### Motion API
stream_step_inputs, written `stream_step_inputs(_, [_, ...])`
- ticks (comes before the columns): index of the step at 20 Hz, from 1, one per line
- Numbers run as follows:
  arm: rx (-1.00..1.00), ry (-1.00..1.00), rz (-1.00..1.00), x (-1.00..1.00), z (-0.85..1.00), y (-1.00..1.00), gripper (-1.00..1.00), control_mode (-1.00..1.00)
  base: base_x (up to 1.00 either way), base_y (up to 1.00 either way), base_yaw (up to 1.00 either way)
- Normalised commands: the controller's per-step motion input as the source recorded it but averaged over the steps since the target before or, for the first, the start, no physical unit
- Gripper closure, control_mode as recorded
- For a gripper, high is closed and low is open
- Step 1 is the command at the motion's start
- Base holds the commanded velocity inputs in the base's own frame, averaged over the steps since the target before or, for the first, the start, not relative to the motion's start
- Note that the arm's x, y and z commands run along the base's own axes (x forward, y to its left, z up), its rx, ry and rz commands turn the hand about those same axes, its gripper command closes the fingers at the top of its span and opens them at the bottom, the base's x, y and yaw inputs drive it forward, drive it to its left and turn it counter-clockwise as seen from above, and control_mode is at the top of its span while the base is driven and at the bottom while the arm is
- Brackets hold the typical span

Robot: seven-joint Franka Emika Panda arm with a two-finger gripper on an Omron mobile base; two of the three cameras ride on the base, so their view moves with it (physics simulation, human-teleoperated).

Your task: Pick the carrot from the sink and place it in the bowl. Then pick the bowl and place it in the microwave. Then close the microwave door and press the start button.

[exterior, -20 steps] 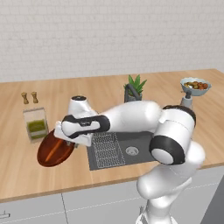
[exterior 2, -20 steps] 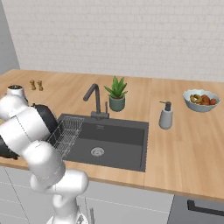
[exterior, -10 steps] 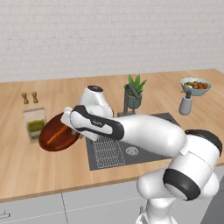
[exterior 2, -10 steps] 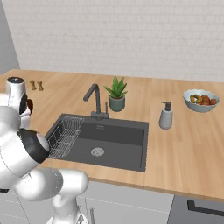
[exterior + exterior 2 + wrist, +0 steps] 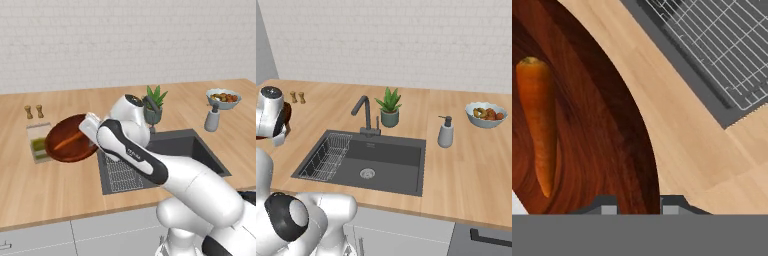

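In the left base view the arm reaches forward and left over the sink (image 5: 200, 150), its hand at the right rim of the bowl (image 5: 67, 139), which is tilted up from the counter (image 5: 30, 190).

In the right base view the hand is at the far left, left of the wire rack (image 5: 326, 159).

In the hand view the claw (image 5: 635, 206) pinches the bowl's rim. The carrot (image 5: 539, 120) lies inside the bowl, left of the claw.

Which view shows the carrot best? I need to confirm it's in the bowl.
The hand view: the carrot lies large and clear inside the wooden bowl. The left base view shows it as an orange streak; in the right base view I can't make it out.
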Motion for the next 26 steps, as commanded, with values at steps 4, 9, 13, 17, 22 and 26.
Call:
stream_step_inputs(4, [0.01, 0.11, -0.22, -0.27, 0.77, -0.79, 1.0, -1.0, 0.0, 0.0, 0.0])
stream_step_inputs(9, [0.03, 0.04, -0.27, -0.31, 0.53, -0.81, 1.0, -1.0, 0.0, 0.0, 0.0])
stream_step_inputs(13, [0.04, 0.0, -0.3, -0.23, 0.3, -0.94, 1.0, -1.0, 0.0, 0.0, 0.0])
stream_step_inputs(17, [0.15, 0.0, -0.28, -0.22, 0.27, -0.87, 1.0, -1.0, 0.0, 0.0, 0.0])
stream_step_inputs(22, [0.06, -0.12, -0.19, -0.31, 0.4, -0.34, 1.0, -1.0, 0.0, 0.0, 0.0])
stream_step_inputs(26, [-0.04, -0.03, -0.18, -0.18, 0.54, -0.62, 1.0, -1.0, 0.0, 0.0, 0.0])
